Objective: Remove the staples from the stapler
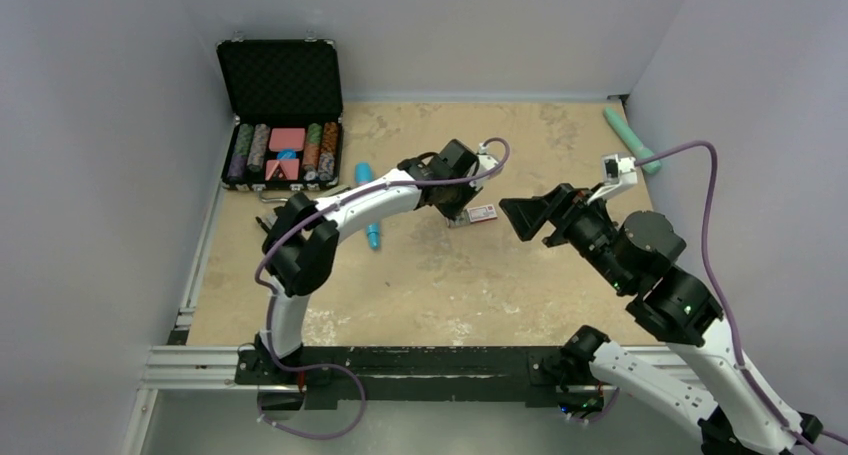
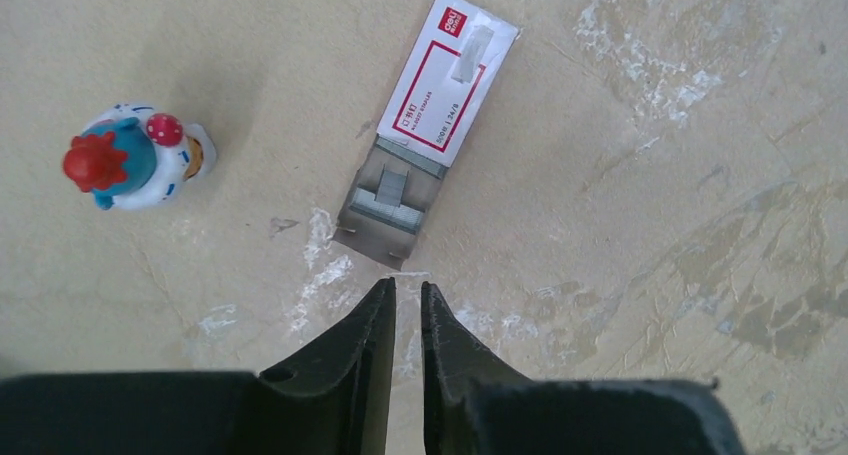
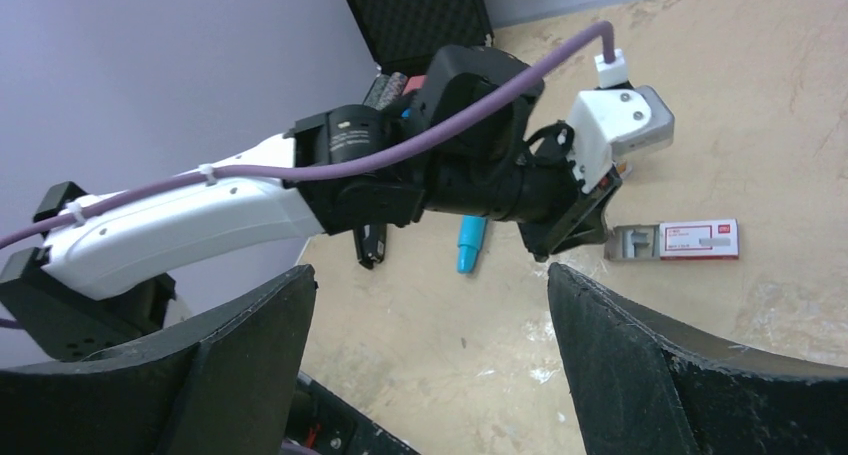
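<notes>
A white and red staple box (image 2: 445,105) lies on the table with its tray slid out and a few staple strips (image 2: 392,197) in it. It also shows in the top view (image 1: 482,213) and the right wrist view (image 3: 680,241). My left gripper (image 2: 407,287) hovers just short of the tray's open end, its jaws almost together with nothing between them. My right gripper (image 3: 430,275) is wide open and empty, raised to the right of the box. A small black object, perhaps the stapler (image 3: 372,245), shows under the left arm; the top view shows part of it.
A blue toy with a red top (image 2: 130,160) stands left of the box and shows in the left wrist view. An open black case of poker chips (image 1: 282,125) sits at the back left. A teal cylinder (image 1: 630,135) lies at the back right.
</notes>
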Robot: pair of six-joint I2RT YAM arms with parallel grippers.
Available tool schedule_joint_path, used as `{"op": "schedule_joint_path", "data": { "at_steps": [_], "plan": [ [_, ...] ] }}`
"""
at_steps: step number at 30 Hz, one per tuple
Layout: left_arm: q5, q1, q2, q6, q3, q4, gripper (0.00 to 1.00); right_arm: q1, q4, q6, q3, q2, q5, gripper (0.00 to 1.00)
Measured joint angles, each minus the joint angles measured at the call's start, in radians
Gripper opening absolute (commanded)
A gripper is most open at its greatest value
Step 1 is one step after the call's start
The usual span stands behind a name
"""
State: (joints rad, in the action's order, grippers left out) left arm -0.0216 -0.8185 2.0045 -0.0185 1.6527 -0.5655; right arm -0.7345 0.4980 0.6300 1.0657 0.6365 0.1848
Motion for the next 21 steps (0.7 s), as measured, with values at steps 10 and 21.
{"op": "schedule_joint_path", "data": {
  "at_steps": [10,21],
  "plan": [
    [0.000,0.000,0.146,0.011,0.039,-0.004,0.13,0.000,0.002,0.010,0.000,-0.033,-0.001,0.90],
    [0.004,0.000,0.191,0.008,0.092,-0.007,0.13,0.000,0.013,0.010,0.000,-0.037,0.005,0.90]
  ]
}}
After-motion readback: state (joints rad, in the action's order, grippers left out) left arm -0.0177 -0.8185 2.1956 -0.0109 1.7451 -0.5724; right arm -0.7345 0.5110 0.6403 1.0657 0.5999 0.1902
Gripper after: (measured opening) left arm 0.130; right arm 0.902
